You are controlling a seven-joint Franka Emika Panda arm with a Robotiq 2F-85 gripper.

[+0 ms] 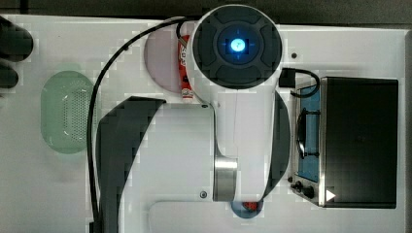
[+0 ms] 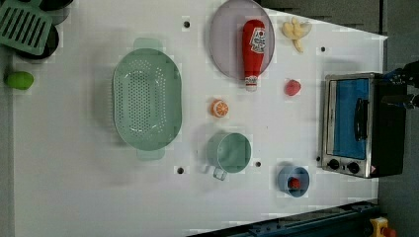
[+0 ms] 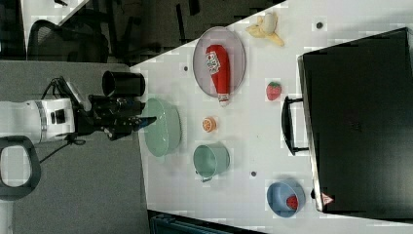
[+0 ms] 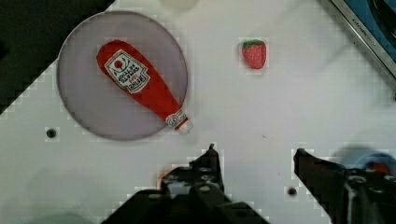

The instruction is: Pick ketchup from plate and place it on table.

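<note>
**Approach not begun: bottle lies on the plate, tool empty and apart**

Slim red ketchup bottle with white label and pale cap (image 2: 253, 52) lies flat on the large round greyish-mauve plate (image 2: 225, 39), in the upper middle of the left view. Body rests on the plate; the cap end reaches past the rim onto the big white worktop (image 2: 74, 173). In the wrist view the bottle (image 4: 140, 86) lies on a slant, cap toward the dark tool (image 4: 254, 156), whose two fingers stand apart with bare worktop between them. Nothing held. In the right view the tool (image 3: 139, 122) sits at the left of the frame, well apart from the plate.

Neighbours: small red strawberry (image 2: 292, 87) near the cap end, orange slice (image 2: 220, 108) below the plate in the left view, oval green perforated colander (image 2: 146, 98) to the left view's left.

Judgement on doing the step well: bring the tool over the bottle's thicker labelled part, not the narrow neck, and turn the wrist so the fingers span across the body. Descend until the fingertips flank the bottle just above the plate, then close. Lift clear of the rim before moving sideways. Bare worktop between plate and colander looks a safe place to set it.
</note>
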